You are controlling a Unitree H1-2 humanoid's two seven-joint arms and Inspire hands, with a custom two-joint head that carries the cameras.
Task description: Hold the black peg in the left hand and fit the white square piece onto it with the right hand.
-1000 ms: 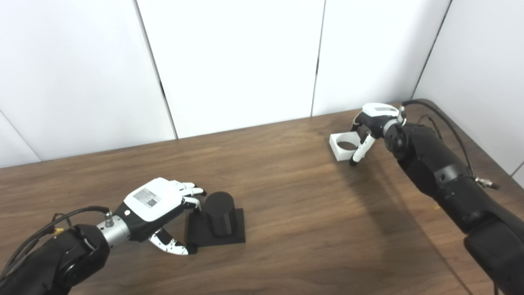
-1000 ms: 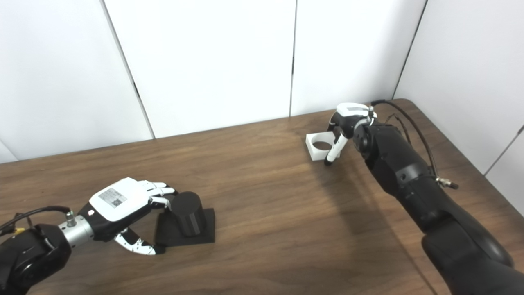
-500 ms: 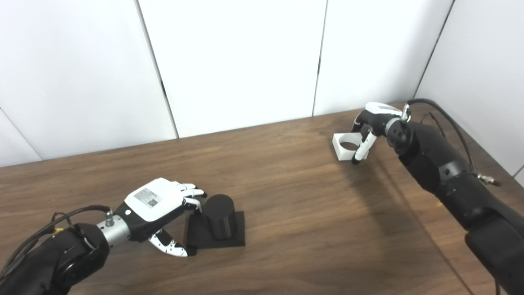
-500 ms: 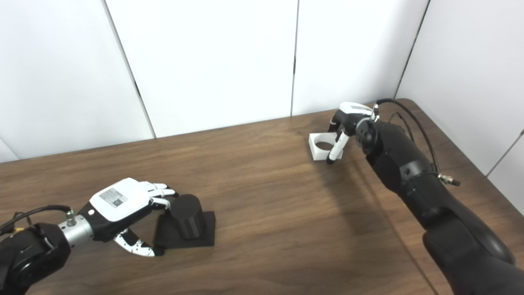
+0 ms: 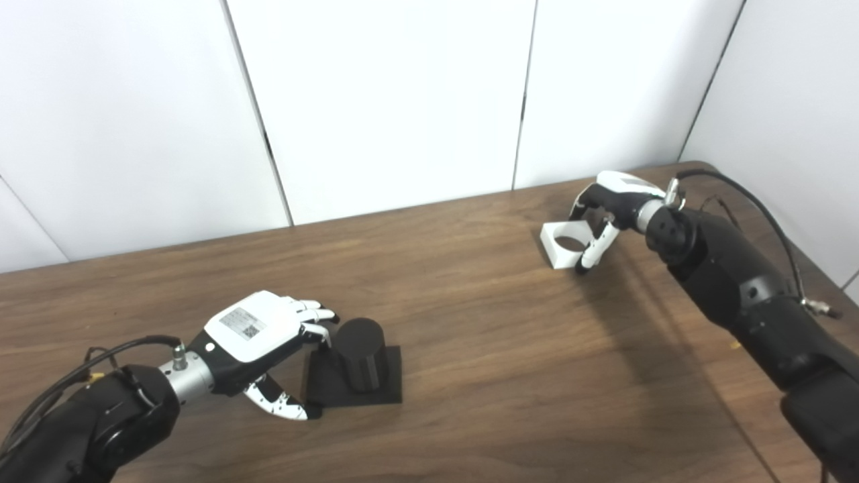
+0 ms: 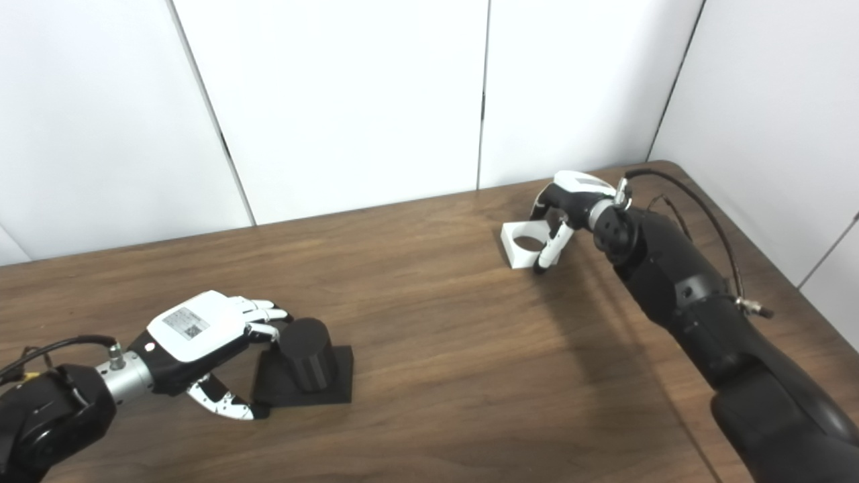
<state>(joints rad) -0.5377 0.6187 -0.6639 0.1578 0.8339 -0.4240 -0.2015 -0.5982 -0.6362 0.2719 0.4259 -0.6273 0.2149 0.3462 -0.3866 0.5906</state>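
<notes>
In the left eye view the dark brown wood-grain bench (image 5: 483,349) carries two things: one black cylindrical peg on a flat square black base (image 5: 359,362) and one white square piece with a round hole through it (image 5: 567,243). The peg stands upright left of the middle, toward the front, its long axis vertical. The left hand (image 5: 262,339) has its fingers touching the peg's side and its thumb at the base's front left corner, loosely cupped rather than clamped around it. The white piece sits near the back right corner, tilted with its left edge low and its hole facing up; the right hand (image 5: 604,208) pinches its right side between thumb and fingers. A broad bare stretch of wood lies between the two things. In the right eye view the same two things show, the peg (image 6: 305,365) well apart from the white piece (image 6: 525,243), and open bench runs along the front edge and toward the front right corner.
</notes>
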